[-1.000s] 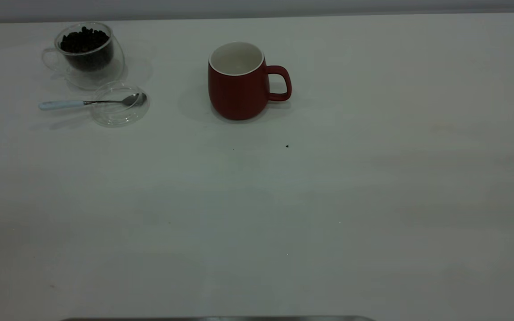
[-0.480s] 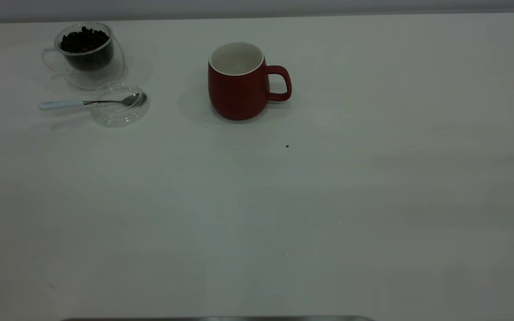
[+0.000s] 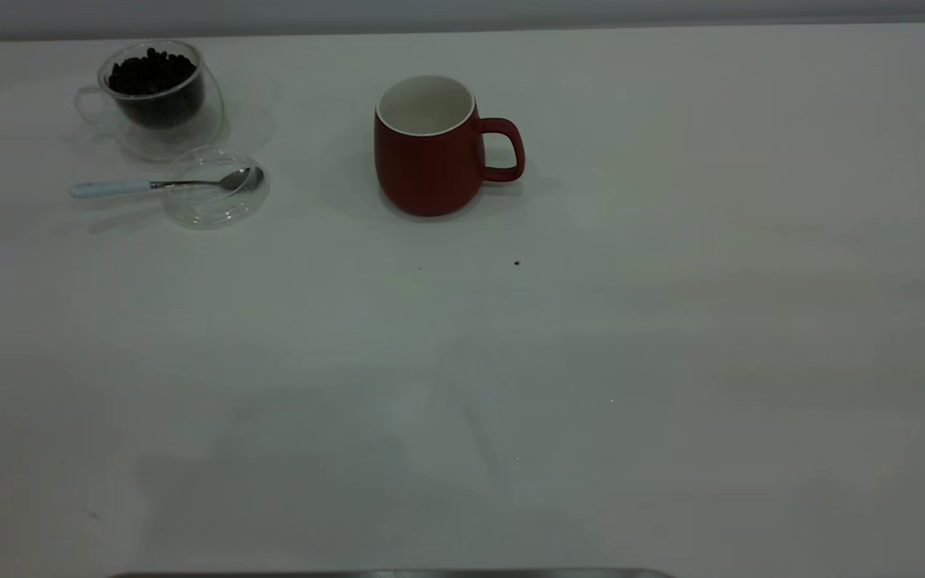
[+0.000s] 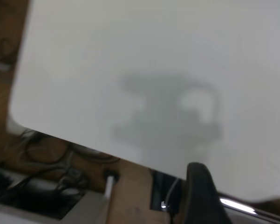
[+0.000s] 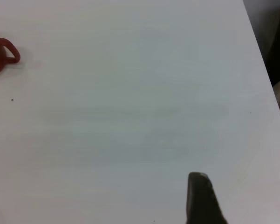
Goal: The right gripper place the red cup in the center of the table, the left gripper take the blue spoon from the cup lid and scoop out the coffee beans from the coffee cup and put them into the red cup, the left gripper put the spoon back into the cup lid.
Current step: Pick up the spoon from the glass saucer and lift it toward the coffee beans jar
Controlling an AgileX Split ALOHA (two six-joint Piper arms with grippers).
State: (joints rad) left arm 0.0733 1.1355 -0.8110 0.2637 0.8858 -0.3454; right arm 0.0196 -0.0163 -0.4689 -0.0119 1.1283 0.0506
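The red cup (image 3: pixel 429 152) stands upright and empty at the table's far middle, handle to the right; its edge shows in the right wrist view (image 5: pixel 1 53). The coffee cup (image 3: pixel 159 92) with coffee beans (image 3: pixel 151 74) stands at the far left. The cup lid (image 3: pixel 218 189) lies just in front of it. The blue spoon (image 3: pixel 149 185) rests with its bowl in the lid and its handle pointing left. Neither gripper shows in the exterior view. My left gripper (image 4: pixel 242 191) is open over the table's corner. My right gripper (image 5: pixel 244 196) is open over bare table, far from the red cup.
The white table (image 3: pixel 591 361) has a tiny dark speck (image 3: pixel 516 262) in front of the red cup. The left wrist view shows the table's edge (image 4: pixel 84 140) with cables and wooden floor below it.
The cups, lid and spoon have not moved. A faint shadow has spread over the table's front left in the exterior view.
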